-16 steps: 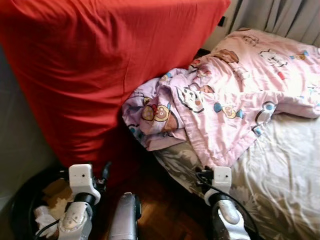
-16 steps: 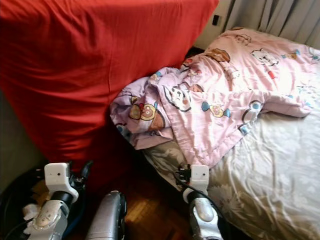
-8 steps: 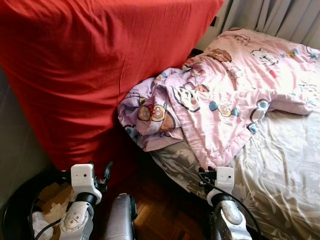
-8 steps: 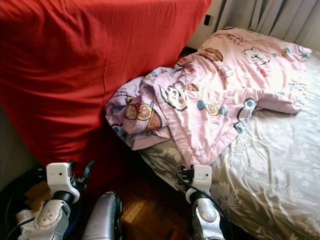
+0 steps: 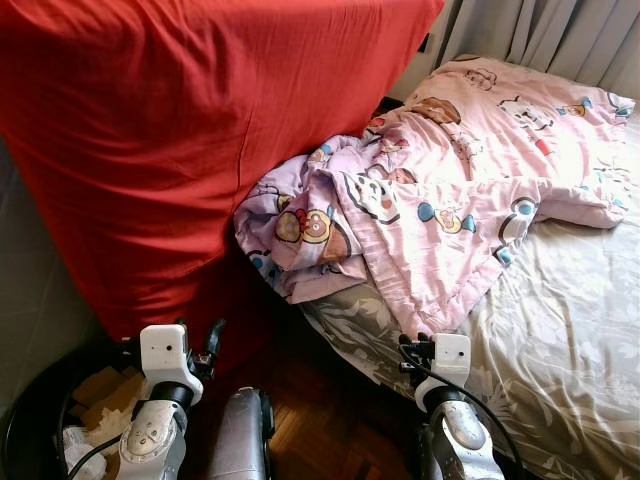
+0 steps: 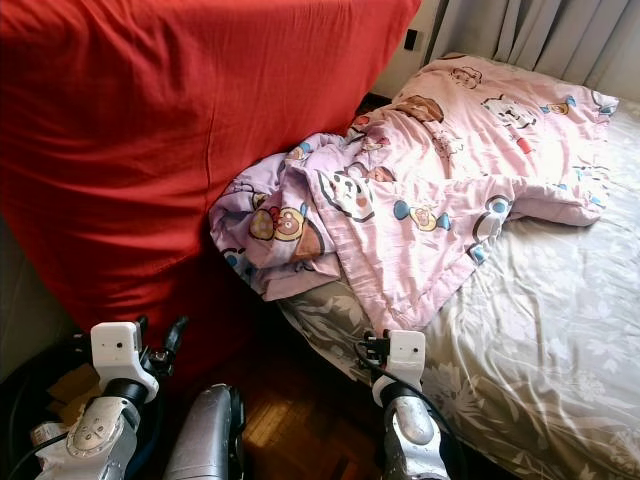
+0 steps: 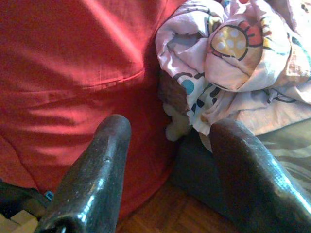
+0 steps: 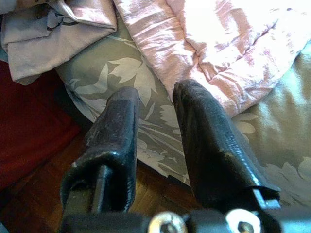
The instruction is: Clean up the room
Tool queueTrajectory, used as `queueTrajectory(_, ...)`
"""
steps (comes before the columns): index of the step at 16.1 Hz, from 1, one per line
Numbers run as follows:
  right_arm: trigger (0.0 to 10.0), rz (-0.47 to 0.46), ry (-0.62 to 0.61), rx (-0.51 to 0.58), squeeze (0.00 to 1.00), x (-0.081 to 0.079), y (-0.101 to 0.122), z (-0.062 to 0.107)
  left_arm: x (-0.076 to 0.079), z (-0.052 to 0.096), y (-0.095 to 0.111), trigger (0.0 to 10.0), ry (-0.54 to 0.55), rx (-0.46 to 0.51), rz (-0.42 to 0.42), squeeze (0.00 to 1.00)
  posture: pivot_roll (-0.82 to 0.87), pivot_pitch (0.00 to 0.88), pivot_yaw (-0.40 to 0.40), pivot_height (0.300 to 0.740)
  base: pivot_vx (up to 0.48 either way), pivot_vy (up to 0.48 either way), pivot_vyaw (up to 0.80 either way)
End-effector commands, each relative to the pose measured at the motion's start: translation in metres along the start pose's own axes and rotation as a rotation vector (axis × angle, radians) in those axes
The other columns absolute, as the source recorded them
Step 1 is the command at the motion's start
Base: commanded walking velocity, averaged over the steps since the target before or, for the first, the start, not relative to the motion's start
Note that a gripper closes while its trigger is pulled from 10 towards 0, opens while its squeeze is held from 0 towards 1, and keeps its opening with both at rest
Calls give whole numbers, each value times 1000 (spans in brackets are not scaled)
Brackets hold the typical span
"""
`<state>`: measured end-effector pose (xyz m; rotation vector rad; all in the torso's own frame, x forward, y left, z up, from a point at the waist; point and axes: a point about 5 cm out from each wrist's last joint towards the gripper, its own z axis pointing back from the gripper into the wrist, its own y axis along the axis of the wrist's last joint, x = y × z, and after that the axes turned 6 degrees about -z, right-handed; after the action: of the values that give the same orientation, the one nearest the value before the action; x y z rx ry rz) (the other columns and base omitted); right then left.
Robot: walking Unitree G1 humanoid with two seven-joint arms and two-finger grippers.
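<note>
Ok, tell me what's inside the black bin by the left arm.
The black bin holds cardboard scraps and crumpled white paper. The left arm hides part of the inside, and anything deeper under that litter is covered.

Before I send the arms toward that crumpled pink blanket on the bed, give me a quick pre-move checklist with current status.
1. Left gripper empty, fingers apart: ok.
2. Right gripper empty, fingers apart with a narrower gap: ok.
3. Pink blanket in plain sight, bunched at the bed's near corner and hanging over the edge: ok.
4. Blanket free of the red cushion: not ok, its bunched end presses against it.
5. Something small and pale tucked in the gap under the bunched end: cannot tell what it is.
6. Black bin beside the left arm, already holding paper scraps: ok, mind it when swinging.
</note>
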<state>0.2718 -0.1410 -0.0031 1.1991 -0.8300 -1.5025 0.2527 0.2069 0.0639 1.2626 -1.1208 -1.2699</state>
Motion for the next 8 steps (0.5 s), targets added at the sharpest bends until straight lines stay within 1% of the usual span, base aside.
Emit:
queueTrajectory(1,10000,-7,-19,-10,0,4,-2,1,2,3,-3,10000,-6,-21,-8,0,133,115,-46,572,0,0,0)
queueTrajectory(8,10000,-10,-24,-12,0,5,-2,1,3,4,-2,10000,-8,-22,-11,0,134,116,-44,572,292,0,0)
